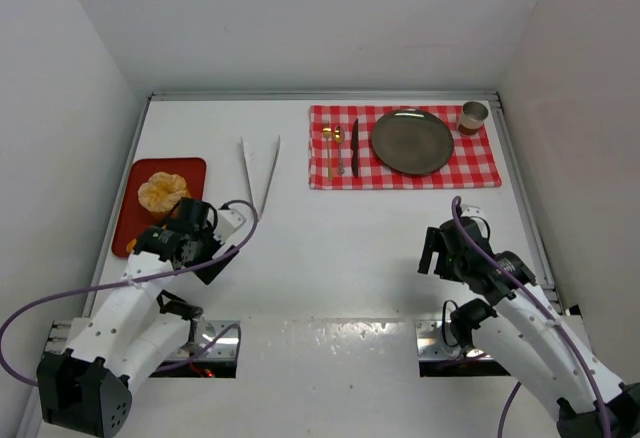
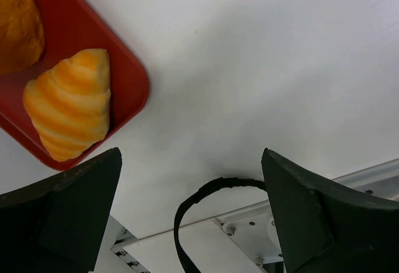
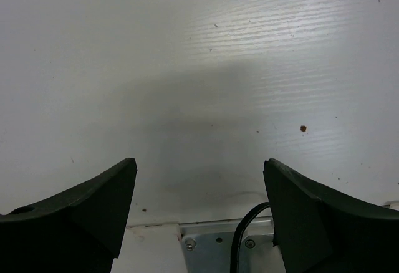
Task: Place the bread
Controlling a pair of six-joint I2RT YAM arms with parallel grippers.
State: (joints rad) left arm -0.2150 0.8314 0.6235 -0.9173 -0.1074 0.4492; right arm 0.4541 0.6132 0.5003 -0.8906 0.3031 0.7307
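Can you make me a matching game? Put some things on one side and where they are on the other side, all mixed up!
Things:
1. croissant
2. plate
3. tongs

Places:
A. on the bare white table
B. on the red tray
C. on the checked cloth

Pairs: 1-B, 2-C, 3-A

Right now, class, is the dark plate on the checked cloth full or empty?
Empty: the top view shows the plate bare; bun and croissant lie on the red tray.
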